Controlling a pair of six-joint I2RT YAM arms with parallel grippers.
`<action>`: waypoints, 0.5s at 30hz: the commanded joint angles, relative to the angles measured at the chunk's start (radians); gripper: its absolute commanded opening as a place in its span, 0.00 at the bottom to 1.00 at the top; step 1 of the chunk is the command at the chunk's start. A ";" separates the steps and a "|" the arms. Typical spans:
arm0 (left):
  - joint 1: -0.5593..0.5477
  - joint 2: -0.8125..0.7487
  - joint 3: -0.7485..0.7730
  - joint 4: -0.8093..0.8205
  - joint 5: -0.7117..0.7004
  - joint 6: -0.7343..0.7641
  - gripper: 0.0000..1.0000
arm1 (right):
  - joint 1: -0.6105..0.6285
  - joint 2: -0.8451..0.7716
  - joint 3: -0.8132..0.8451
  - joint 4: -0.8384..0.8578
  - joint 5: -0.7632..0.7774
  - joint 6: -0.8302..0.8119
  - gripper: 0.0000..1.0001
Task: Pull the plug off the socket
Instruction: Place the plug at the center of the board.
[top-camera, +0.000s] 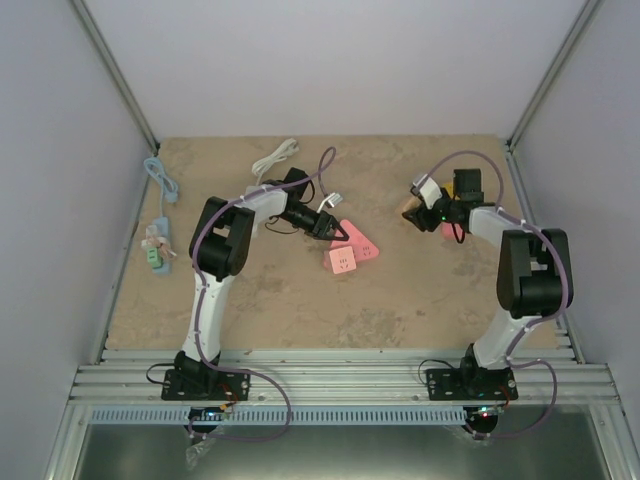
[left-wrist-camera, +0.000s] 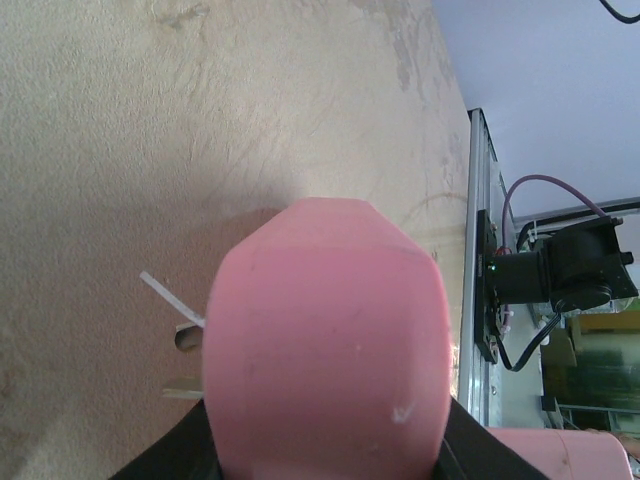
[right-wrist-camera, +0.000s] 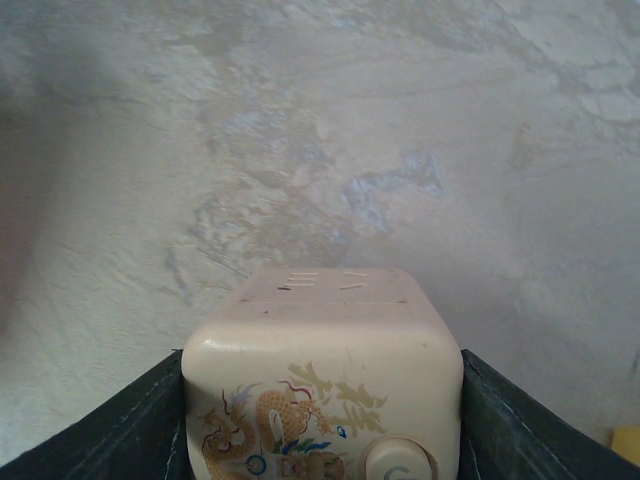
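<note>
Starting at the near side, there's a pink cube (top-camera: 343, 262) lying on the desk (top-camera: 260, 310), holes up, nobody touching it, and that's our marker. Just beyond the cube, the left pincer (top-camera: 333, 229) is clenched on the pink plug (left-wrist-camera: 325, 340), squeezing both flanks of its rounded body. And look at the left wrist view: metal prongs (left-wrist-camera: 184, 341) poke out bare beside the plug. They look like its own, and they sit in nothing at all, only open desk behind them.

Off to the right of the cube and a little beyond it, well apart from the plug, the right pincer (top-camera: 414, 210) is grasping the cream socket block (right-wrist-camera: 320, 380), the one with the dragon print, a jaw on either side. The slots (right-wrist-camera: 318, 279) on its upper face look empty.

So my read is that the pull itself is done, plug and socket are parted, and we're at the tail of the job. The next move, I'd say, calls for setting each piece down gently and letting go, minding those prongs against the surface.

Far beyond the cube, a white cable (top-camera: 275, 158) lies near the back wall.
</note>
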 joint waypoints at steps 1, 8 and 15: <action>0.013 0.051 -0.013 -0.049 -0.167 0.008 0.00 | -0.018 0.028 0.030 0.062 0.032 0.070 0.17; 0.013 0.053 -0.012 -0.051 -0.165 0.010 0.00 | -0.023 0.045 0.022 0.097 0.071 0.074 0.20; 0.014 0.054 -0.012 -0.051 -0.165 0.012 0.00 | -0.028 0.072 0.031 0.100 0.110 0.066 0.30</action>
